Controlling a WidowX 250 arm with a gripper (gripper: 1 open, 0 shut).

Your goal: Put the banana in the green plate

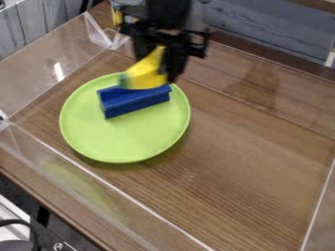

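One banana (145,68), slanting down-left, gripped above the green plate (118,132).

A brown wooden tabletop (262,147) carries the green plate (112,142), which lies at its nine o'clock side.

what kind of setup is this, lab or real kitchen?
Most likely a lab bench: a wooden table fenced by clear acrylic walls, with toy props only, a green plate, blue block and plastic banana.

The green plate (124,132) looks smooth, glossy plastic (like the blue block (136,99)); the desk (249,157) is polished wood grain.
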